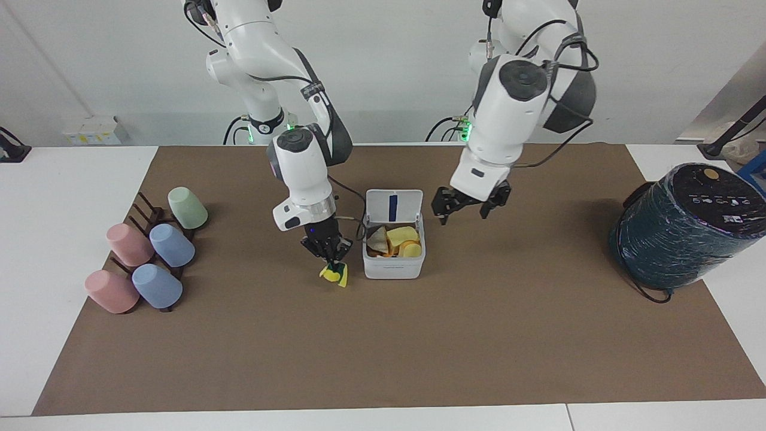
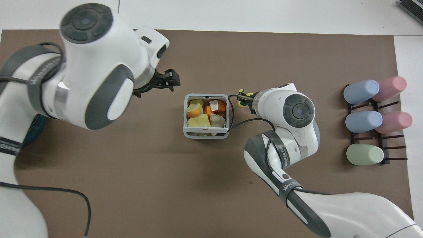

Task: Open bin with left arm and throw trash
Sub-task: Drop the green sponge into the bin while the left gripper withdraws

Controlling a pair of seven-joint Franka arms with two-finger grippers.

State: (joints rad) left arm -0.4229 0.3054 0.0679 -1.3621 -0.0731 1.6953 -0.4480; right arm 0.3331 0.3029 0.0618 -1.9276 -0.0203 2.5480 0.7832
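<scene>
The white bin (image 1: 393,267) stands mid-table with its lid (image 1: 393,206) upright and a blue strip on the lid's inside. Yellow and orange-patched sponge pieces (image 1: 402,240) lie in it; they also show in the overhead view (image 2: 198,114) inside the bin's rim (image 2: 184,115). My right gripper (image 1: 328,251) is shut on the curled yellow sponge with the green layer (image 1: 335,275), which hangs tilted low over the mat beside the bin, toward the right arm's end. My left gripper (image 1: 465,211) is open and empty, raised over the mat beside the bin, toward the left arm's end.
A big dark teal wrapped cylinder (image 1: 682,230) lies at the left arm's end. Several pastel cups (image 1: 149,257) sit on a dark rack at the right arm's end. A thin black cable (image 2: 231,123) runs along the bin's side.
</scene>
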